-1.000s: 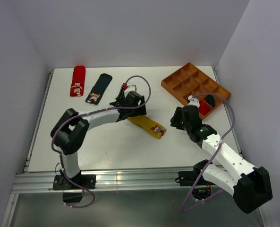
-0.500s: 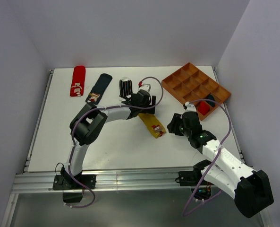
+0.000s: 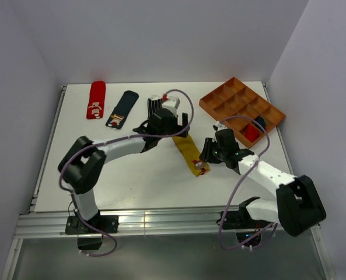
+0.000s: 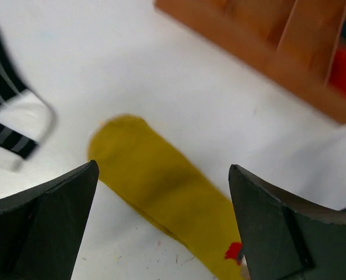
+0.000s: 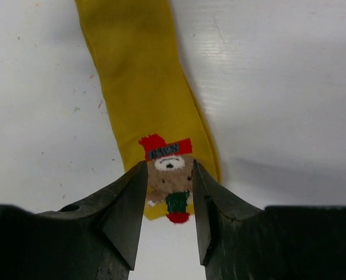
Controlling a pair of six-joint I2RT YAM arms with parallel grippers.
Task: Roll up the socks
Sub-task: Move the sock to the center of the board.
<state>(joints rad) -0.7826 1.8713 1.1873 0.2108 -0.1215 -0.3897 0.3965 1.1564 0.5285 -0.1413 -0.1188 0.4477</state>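
Observation:
A mustard yellow sock [image 3: 190, 153] lies flat mid-table, its bear-patch end [image 5: 171, 175] nearest the right arm. My right gripper [image 5: 169, 166] [image 3: 205, 158] straddles that patch end, jaws narrow but still apart, the fabric lying flat between them. My left gripper [image 4: 162, 169] [image 3: 183, 129] hovers wide open over the sock's plain far end [image 4: 155, 169]. The black-and-white striped sock [image 3: 155, 105] [image 4: 9, 116], a navy sock with a patch [image 3: 122, 109] and a red sock with white marks [image 3: 95, 99] lie flat at the back left.
An orange compartment tray [image 3: 231, 96] [image 4: 260, 41] stands at the back right, with a red bundle [image 3: 251, 133] and a dark navy one [image 3: 259, 122] in its near compartments. The table's side rails run along both edges.
My right gripper has come left onto the yellow sock's patch end and its jaws have narrowed. The left gripper shifted over the sock's far end, and the sock turned to lie more steeply.

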